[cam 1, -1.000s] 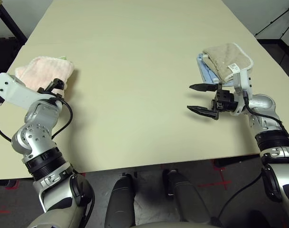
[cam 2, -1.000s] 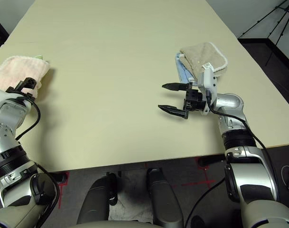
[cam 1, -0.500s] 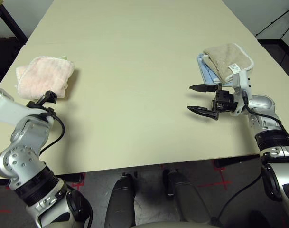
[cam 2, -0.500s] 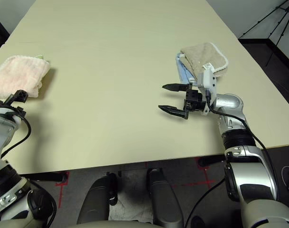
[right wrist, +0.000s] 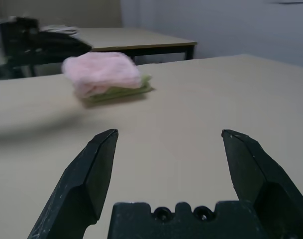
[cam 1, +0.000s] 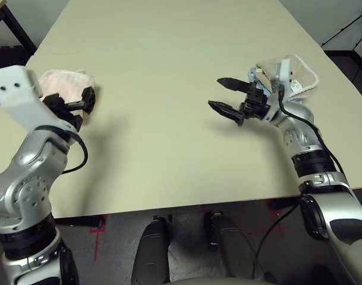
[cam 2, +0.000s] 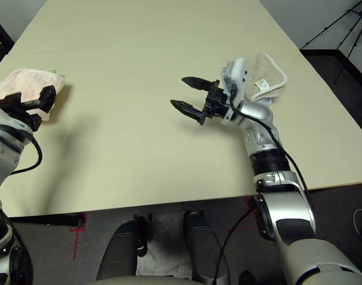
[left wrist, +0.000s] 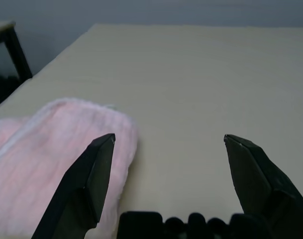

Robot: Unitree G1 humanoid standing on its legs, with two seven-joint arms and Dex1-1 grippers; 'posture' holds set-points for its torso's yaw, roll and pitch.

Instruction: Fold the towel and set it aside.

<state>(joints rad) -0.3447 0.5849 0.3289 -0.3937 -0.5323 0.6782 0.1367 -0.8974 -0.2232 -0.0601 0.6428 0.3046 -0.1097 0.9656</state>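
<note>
Resting folded at the table's [cam 1: 169, 89] far left edge, on top of a green folded towel [right wrist: 122, 92] whose rim peeks out beneath: the pink towel [cam 1: 60, 89], a compact ribbed terry pad with white edging visible in the left wrist view. Looks soft, light and limp, likely to sag and slip open if lifted by one layer alone. Probably grippy rather than slick, given the looped pile, and in no way fragile. Best taken at the thick folded edge, pinching through all layers at once, or scooped with one finger slid under the stack so the fold keeps together. Risk worth noting: dragging the green one along, since the two lie in direct contact.

Hovering just beside the pink pad's near corner, left gripper [cam 1: 79, 105], fingers spread wide and grasping nothing. Raised above bare tabletop over on the right, right gripper [cam 1: 227, 97], likewise splayed and empty, pointing across toward the pink stack. Behind that arm, a beige towel [cam 2: 265, 76] with a small white label.

Judging by the tidy fold and the placement at the edge, task seemingly complete or nearly so.
</note>
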